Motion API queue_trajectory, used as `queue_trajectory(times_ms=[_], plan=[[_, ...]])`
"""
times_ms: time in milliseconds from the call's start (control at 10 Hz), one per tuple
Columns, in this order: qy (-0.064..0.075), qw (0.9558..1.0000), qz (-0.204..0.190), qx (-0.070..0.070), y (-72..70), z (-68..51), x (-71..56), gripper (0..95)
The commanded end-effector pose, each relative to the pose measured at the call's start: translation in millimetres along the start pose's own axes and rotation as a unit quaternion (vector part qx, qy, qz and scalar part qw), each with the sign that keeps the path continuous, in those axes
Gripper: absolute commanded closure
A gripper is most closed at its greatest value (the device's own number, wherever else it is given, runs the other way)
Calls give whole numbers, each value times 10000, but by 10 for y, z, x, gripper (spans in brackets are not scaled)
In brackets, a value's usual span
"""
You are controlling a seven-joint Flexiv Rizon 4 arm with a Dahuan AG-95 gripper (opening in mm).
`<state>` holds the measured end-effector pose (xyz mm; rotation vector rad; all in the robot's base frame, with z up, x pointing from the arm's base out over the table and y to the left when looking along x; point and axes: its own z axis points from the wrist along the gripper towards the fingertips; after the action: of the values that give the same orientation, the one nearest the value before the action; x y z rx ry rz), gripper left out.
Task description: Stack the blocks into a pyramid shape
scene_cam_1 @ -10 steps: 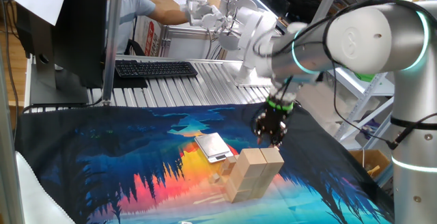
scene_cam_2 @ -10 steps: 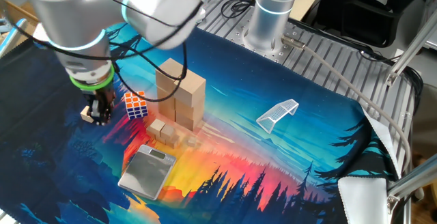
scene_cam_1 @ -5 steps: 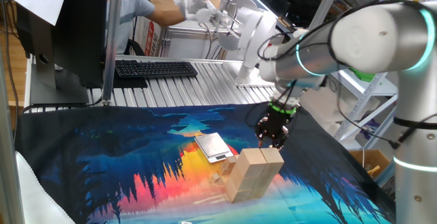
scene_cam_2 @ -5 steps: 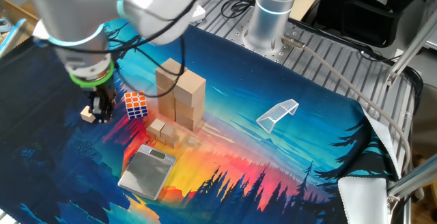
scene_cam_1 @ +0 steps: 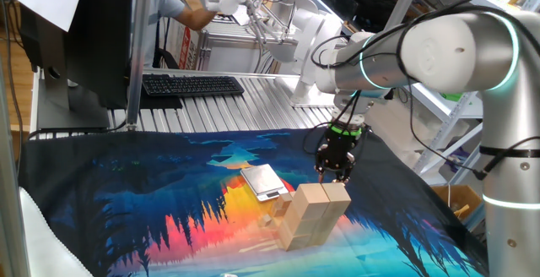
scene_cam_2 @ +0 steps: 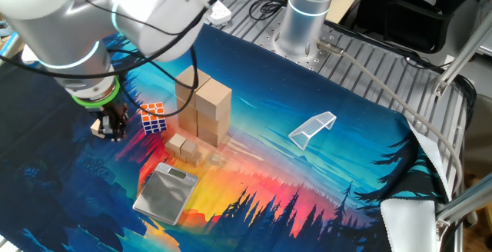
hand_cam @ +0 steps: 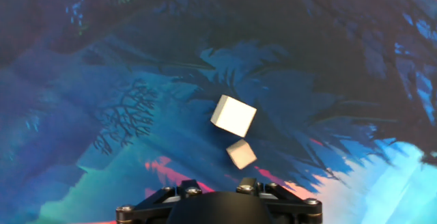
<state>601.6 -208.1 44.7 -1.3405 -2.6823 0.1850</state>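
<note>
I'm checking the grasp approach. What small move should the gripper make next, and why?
Probably a short descent. In the hand view two small wooden cubes lie loose on the mat ahead of the gripper, which hovers low beside them, apart from the block stack. Nothing shows between its fingers.

I find no readable text, label, brand, number or sign in any of my views. The red-and-white box (scene_cam_1: 183,44) behind the keyboard (scene_cam_1: 191,84) carries printing, but it is too small and blurred to make out. The keyboard's key legends cannot be resolved either.
</note>
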Motion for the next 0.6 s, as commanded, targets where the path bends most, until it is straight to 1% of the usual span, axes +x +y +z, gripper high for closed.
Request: queue_trajectory(times_ms=[100,300,500,600], plan=[[-38,9998,-196,-33,12,1,-18,570],[-39,9994,-345,-36,12,1,-18,570],[-68,9990,-435,-90,12,1,-18,570],[-69,9990,-435,-85,12,1,-18,570]])
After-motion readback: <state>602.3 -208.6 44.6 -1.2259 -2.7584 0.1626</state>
